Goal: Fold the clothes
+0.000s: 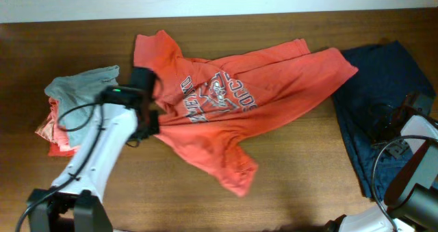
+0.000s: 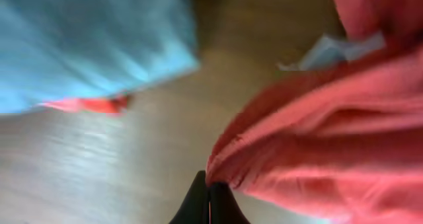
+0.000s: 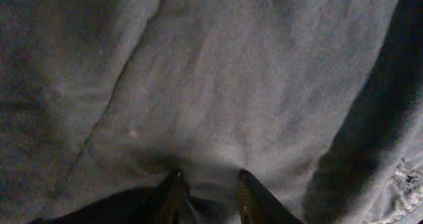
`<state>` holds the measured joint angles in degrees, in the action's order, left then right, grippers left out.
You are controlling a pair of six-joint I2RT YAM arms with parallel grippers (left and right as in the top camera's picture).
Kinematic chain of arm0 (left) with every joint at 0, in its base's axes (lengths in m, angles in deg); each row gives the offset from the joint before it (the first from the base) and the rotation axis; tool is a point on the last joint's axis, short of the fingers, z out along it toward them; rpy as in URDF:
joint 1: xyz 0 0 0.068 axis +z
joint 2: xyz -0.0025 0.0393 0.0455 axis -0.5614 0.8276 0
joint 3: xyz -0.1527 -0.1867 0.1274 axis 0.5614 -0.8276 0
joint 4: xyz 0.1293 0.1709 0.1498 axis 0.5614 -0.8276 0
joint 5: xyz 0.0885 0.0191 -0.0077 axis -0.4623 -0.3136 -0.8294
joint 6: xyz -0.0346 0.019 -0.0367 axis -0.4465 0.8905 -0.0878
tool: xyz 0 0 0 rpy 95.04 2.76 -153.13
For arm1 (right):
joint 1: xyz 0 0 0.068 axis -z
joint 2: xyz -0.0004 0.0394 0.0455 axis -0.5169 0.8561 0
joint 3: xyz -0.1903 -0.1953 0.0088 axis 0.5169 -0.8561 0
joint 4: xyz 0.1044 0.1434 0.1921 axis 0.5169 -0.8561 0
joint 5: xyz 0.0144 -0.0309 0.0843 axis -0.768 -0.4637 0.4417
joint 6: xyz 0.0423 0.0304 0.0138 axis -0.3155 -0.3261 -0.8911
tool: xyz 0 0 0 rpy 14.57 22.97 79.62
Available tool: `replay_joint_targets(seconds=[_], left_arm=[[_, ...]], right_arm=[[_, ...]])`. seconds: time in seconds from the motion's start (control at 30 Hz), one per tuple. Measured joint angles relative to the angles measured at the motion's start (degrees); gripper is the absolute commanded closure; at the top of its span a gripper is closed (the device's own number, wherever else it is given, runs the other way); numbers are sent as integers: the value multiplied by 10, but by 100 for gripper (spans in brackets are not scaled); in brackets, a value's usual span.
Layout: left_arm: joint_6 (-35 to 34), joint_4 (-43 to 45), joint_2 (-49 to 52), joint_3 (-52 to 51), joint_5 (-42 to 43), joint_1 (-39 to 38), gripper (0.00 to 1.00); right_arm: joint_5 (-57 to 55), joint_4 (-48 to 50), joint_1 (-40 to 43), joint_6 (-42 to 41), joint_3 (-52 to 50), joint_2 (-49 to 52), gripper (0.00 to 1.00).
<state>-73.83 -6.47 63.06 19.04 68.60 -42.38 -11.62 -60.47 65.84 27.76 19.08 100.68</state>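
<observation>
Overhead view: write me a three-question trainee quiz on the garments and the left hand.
1. True or false: the left hand is shut on the lettered coral-red T-shirt.
2. Which lies farthest to the robot's right? A) grey-blue shirt B) dark navy garment C) lettered coral-red T-shirt
3. Fill in: the grey-blue shirt lies on a garment coloured ___.
Key: 1 true; 2 B; 3 coral-red.

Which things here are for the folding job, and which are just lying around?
For folding:
lettered red T-shirt
grey shirt
red cloth under it
navy garment

Not for folding:
only the wooden table underneath
</observation>
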Motion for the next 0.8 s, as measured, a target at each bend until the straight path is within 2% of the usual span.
replay_joint_targets(seconds=[0.17, 0.2, 0.23, 0.27, 0.37, 0.43, 0.6, 0.8], left_arm=[[-2, 42, 0, -1, 6, 118, 100], [2, 45, 0, -1, 16, 127, 96], [7, 46, 0, -1, 26, 132, 86], [13, 46, 0, -1, 37, 134, 83], [33, 40, 0, -1, 86, 131, 55], [49, 31, 0, -1, 127, 127, 48], [68, -4, 0, -1, 197, 119, 48], [100, -2, 0, -1, 228, 119, 49]], right_arm=[[0, 0, 0, 0, 0, 0, 67], [0, 0, 0, 0, 0, 0, 67], [0, 1, 0, 0, 0, 0, 67], [0, 1, 0, 0, 0, 0, 67], [0, 1, 0, 0, 0, 0, 66], [1, 2, 0, 1, 0, 0, 66], [13, 4, 0, 10, 0, 0, 67], [138, -40, -4, 52, 19, -2, 62]])
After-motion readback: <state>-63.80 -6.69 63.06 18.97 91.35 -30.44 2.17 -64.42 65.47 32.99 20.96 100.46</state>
